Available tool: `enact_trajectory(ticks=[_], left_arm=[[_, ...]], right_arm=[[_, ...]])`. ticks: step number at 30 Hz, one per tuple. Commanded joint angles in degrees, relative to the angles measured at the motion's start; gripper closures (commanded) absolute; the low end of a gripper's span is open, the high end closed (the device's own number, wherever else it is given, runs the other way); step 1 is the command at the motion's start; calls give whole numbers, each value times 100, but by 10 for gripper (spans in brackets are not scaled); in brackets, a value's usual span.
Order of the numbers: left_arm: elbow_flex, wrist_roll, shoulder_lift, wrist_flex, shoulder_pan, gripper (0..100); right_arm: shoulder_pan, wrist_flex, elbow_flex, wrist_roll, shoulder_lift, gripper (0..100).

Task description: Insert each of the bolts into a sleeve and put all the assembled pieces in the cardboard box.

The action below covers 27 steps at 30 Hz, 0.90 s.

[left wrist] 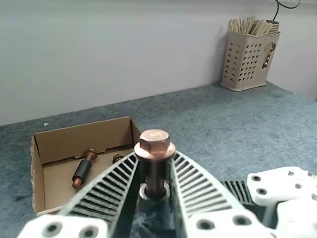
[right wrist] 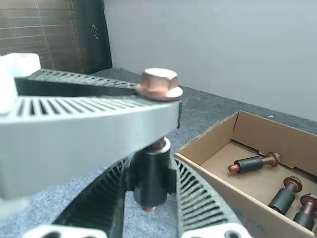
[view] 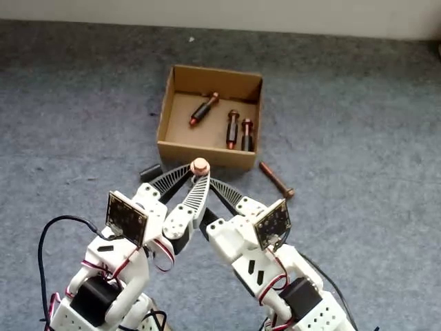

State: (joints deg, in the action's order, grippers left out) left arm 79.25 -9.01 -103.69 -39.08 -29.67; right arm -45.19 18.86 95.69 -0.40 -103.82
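Meeting before the cardboard box (view: 207, 154), left pincer (left wrist: 154, 161) clasps bolt (left wrist: 154, 143), right pincer (right wrist: 148, 166) sleeve (right wrist: 148, 182).

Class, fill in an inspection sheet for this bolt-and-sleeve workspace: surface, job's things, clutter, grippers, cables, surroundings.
Surface: grey carpet-like mat.
Job's things: cardboard box holds three assembled pieces; in the high view, loose bolt lies right of the box and loose sleeve by its front left corner; held bolt stands in held sleeve.
Clutter: small pale scrap beyond the box.
Grippers: left gripper shut on the held bolt under its head; right gripper shut on the held sleeve.
Cables: black cable loops beside the left arm's base; red and white wires on the arms.
Surroundings: pale wall; perforated basket of sticks against it.
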Motion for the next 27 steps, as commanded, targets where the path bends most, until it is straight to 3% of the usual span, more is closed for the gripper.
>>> enact_trajectory(ticks=[1,9,16,22,27], left_arm=[[-31,-35,-48,-105,303,872],[-505,387,-48,-1090,330,782],[-664,413,-48,-1152,374,783],[-848,475,-48,-1178,1288,784],[-180,1292,-48,-1178,2114,812]], right_arm=[[-13,-171,734,44,-136,995],[541,-154,734,18,-136,995],[1059,92,734,-1081,-127,995],[1938,734,734,-1134,-127,995],[2396,1086,734,-1134,-119,995]])
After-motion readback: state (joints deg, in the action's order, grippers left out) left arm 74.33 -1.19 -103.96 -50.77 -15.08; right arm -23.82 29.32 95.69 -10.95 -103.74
